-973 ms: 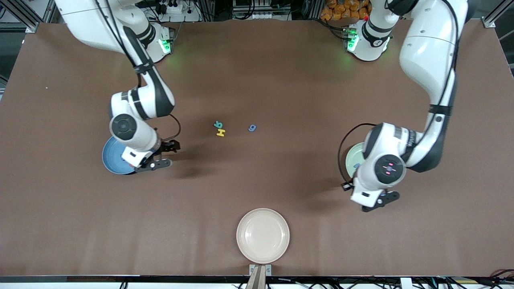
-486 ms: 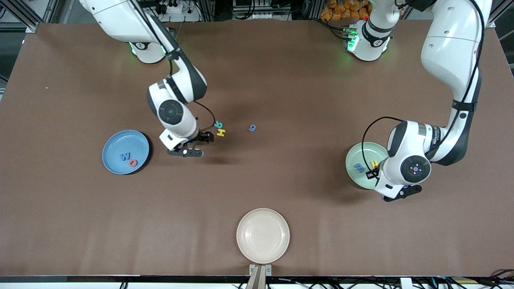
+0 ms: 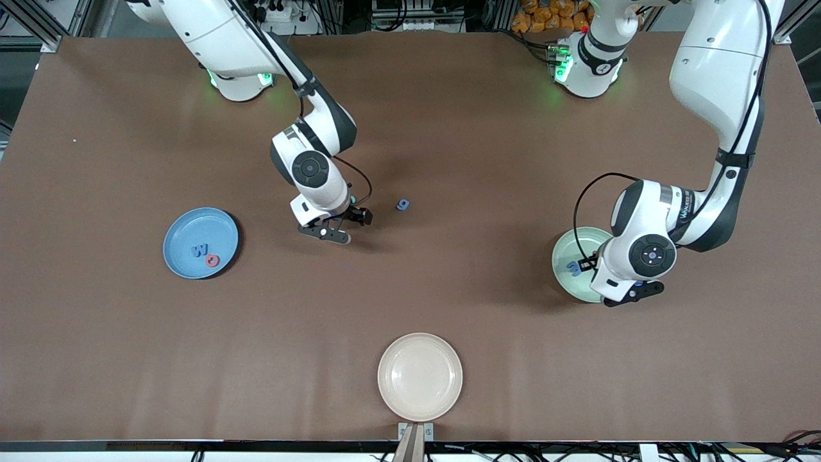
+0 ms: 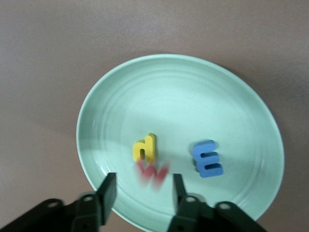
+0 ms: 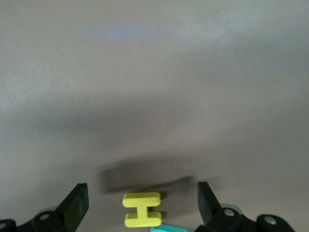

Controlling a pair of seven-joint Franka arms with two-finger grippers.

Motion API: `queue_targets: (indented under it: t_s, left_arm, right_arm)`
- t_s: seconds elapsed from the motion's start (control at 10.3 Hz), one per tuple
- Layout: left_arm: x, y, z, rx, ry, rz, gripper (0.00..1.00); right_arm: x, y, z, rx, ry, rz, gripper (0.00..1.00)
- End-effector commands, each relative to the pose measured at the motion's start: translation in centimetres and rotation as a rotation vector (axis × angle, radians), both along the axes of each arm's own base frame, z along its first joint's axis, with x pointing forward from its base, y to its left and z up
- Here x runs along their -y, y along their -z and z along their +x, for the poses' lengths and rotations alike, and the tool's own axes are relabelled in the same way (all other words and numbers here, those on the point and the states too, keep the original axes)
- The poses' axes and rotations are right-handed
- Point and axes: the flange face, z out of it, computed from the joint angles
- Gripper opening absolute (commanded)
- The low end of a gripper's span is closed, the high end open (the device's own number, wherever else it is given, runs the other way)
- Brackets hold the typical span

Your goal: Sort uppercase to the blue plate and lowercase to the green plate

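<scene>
Brown cloth across the whole table, racks and cables along twelve o'clock. From the front camera: blue plate (image 3: 179, 226) at nine o'clock of the table, already carrying a blue W (image 3: 201, 249) and a red round letter (image 3: 211, 260); green plate (image 3: 560, 255) toward three o'clock, with a blue m (image 3: 574, 268) on it; cream plate (image 3: 420, 376) at six o'clock, nothing on it; blue g (image 3: 403, 205) alone near the centre. Right gripper (image 3: 343, 224) low over the table's middle, the g at about two o'clock from it and just beside. Left gripper (image 3: 609, 279) over the green plate. From the left wrist: left gripper (image 4: 143, 189) with jaws parted a little wider than the red m (image 4: 153, 174), blurred between them just above the green plate (image 4: 231, 92); looks let go rather than gripped, though resting or dropping cannot be told; small yellow lowercase letter (image 4: 145, 147) and blue m (image 4: 207, 158) flat on the plate close by. From the right wrist: right gripper (image 5: 142, 203) spread wide and empty, yellow H (image 5: 141, 209) on the cloth squarely between the fingers, a teal letter (image 5: 169, 229) touching or nearly touching it. Both uprights of the H along the line from finger to finger, so closing would likely press on their ends; straight descent probably enough, with the teal neighbour at risk of being nudged.
</scene>
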Motion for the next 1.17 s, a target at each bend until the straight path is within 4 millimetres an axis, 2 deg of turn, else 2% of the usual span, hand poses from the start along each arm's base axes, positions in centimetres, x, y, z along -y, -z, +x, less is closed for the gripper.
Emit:
queue_targets:
  t_s: [0.0, 0.19, 0.29, 0.39, 0.49, 0.58, 0.88, 1.07]
  left_arm:
    - [5.3, -2.0, -1.2, 0.052, 0.013, 0.025, 1.0]
    - [12.9, -3.6, -2.4, 0.119, -0.039, 0.025, 1.0]
    - [17.2, -3.3, -4.1, 0.135, -0.043, 0.033, 1.0]
    - [21.7, -1.8, -6.2, 0.139, -0.015, 0.035, 1.0]
    - [26.7, -1.0, -9.5, 0.153, 0.018, 0.045, 1.0]
    - [29.0, -1.1, -11.1, 0.16, 0.033, 0.041, 1.0]
    - [31.0, -1.6, -12.6, 0.178, 0.067, 0.005, 1.0]
    - [31.9, -3.2, -13.1, 0.202, 0.105, -0.031, 1.0]
  right_arm:
    - [-1.4, -0.4, -0.8, 0.004, 0.01, 0.02, 1.0]
    - [-2.2, -0.2, -1.5, 0.022, -0.009, 0.04, 1.0]
    - [-2.2, -0.3, -1.7, 0.024, -0.023, 0.041, 1.0]
    - [-1.6, -0.2, -1.8, 0.034, -0.039, 0.036, 1.0]
    - [-1.2, 0.3, -2.3, 0.06, -0.066, 0.034, 1.0]
    - [-0.7, 0.8, -2.6, 0.071, -0.068, 0.038, 1.0]
    - [-0.2, 0.3, -2.4, 0.071, -0.069, 0.035, 1.0]
    - [-0.1, 0.4, -2.4, 0.068, -0.068, 0.033, 1.0]
